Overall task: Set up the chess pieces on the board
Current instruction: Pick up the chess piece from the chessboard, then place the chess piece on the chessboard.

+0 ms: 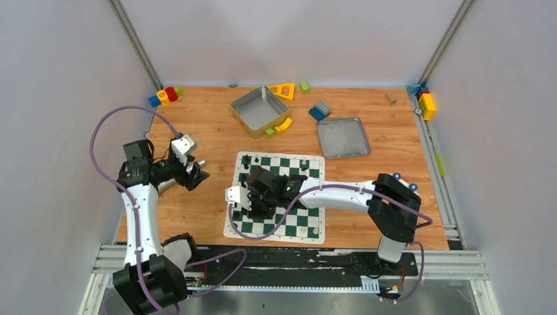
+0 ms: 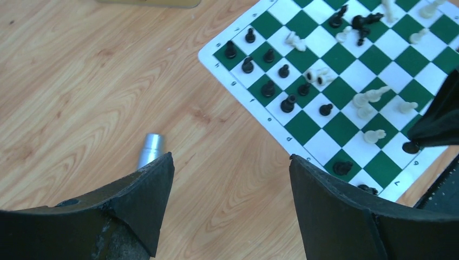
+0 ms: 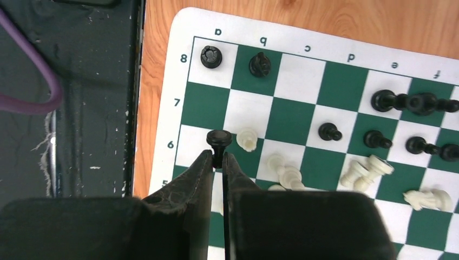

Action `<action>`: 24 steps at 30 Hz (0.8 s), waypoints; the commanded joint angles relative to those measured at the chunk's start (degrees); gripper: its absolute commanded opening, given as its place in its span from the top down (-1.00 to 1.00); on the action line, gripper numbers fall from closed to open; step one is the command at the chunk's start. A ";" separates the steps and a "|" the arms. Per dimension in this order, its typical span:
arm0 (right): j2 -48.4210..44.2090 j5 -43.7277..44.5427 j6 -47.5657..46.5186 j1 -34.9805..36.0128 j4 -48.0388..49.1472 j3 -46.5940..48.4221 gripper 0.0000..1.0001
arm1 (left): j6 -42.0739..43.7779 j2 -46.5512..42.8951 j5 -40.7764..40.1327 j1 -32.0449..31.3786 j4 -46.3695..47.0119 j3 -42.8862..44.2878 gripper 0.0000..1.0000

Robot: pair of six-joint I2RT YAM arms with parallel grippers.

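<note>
Pawn (image 3: 219,138), black and upright, sits clamped in your right fingers (image 3: 201,172); row 6 of the board (image 3: 181,24) lies just past their tips. Your left fingers (image 2: 143,195) stand apart

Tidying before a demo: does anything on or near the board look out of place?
Yes. Several cream pieces and black pieces lie toppled on the board, and a small metal cylinder lies loose on the table beside it.
</note>
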 commanded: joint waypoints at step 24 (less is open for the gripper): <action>-8.12 -39.98 4.66 -24.72 -11.13 8.96 1.00 | 19.32 7.96 9.61 -41.24 4.56 6.70 -0.30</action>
